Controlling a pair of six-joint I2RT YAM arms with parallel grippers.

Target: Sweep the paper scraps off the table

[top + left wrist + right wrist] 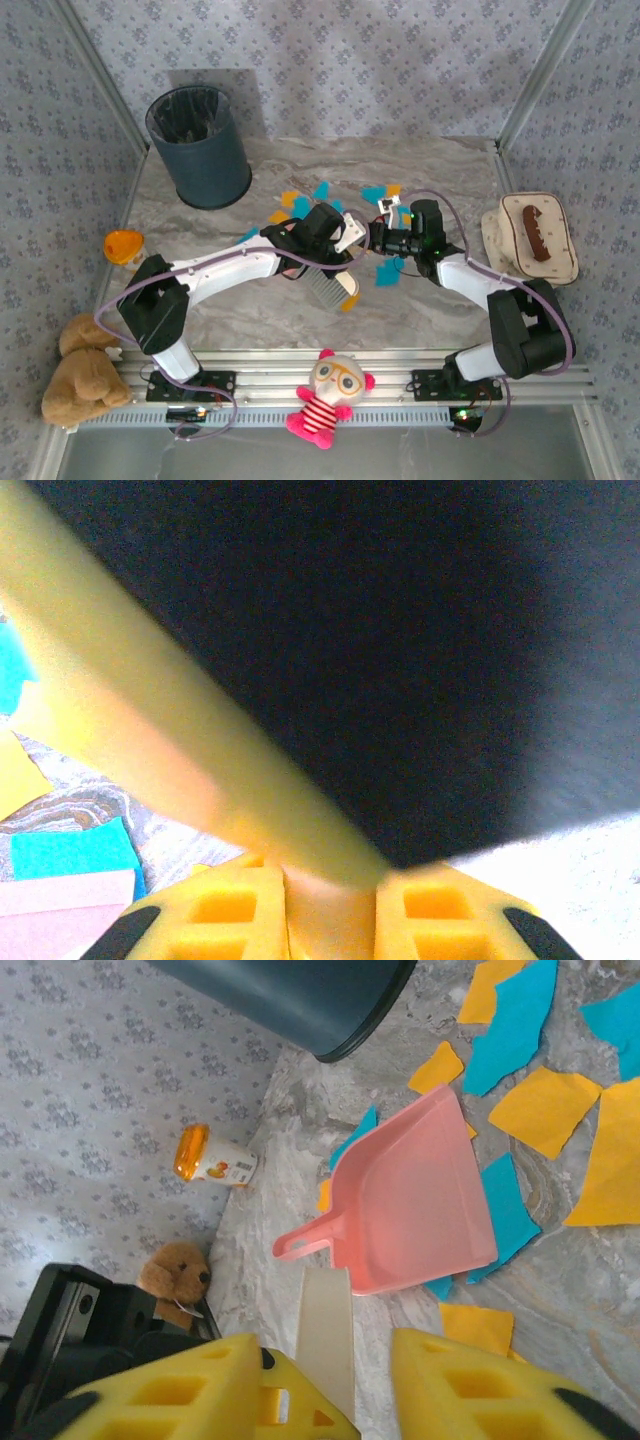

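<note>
The dark bin (200,150) stood at the far left of the desk (450,180), presumably put there to take the sweepings. The left pincer (330,890) was clamped shut on a yellowish bar (150,710) (too blurred to name, with a dark mass above it), probably held ready over the litter. The pink dustpan (410,1200) lay flat among the paper scraps (545,1110). These were strewn orange and cyan across the desk's middle, some right at its edges, none inside it. The right pincer (335,1345) had its jaws either side of a cream strip (325,1310), with a gap showing on one side. Whether it gripped, I could not tell.
</note>
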